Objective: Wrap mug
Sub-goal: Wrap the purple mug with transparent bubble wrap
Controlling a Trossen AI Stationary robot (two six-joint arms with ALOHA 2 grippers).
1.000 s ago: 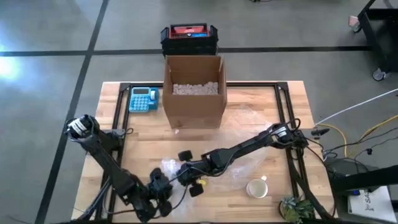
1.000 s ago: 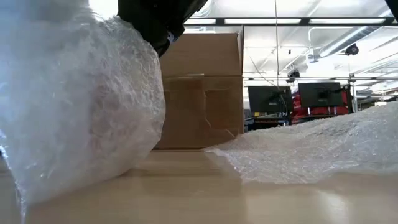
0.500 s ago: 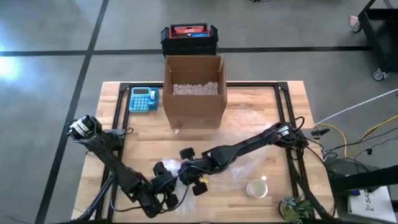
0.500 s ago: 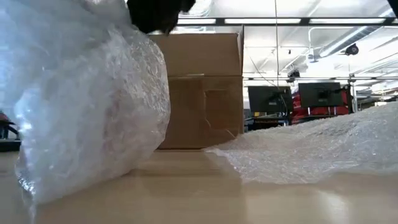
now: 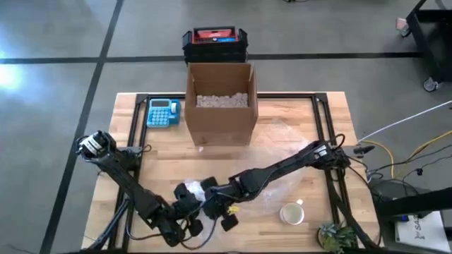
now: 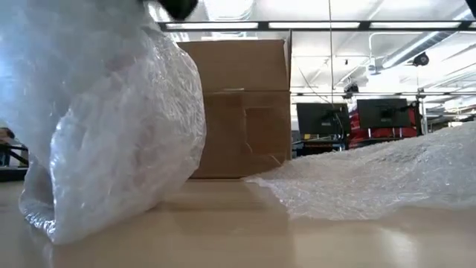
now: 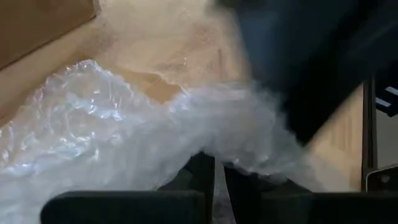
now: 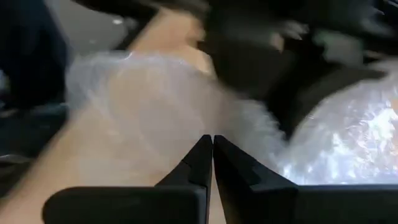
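The high view shows the left gripper (image 5: 185, 212) low near the table's front edge, its fingers pinched together on the bubble wrap (image 5: 272, 185). Just to its right, the right gripper (image 5: 215, 204) is closed on the same sheet, which spreads out rightward. Farther right, the mug (image 5: 292, 212) stands bare on the table (image 5: 296, 116), beside the sheet's edge.

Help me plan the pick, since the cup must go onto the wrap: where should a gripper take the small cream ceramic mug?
Probably the cream ceramic mug by its rim, descending from above: it stands upright, mouth open, apart from the clear bubble wrap, its small handle pointing to the back right.
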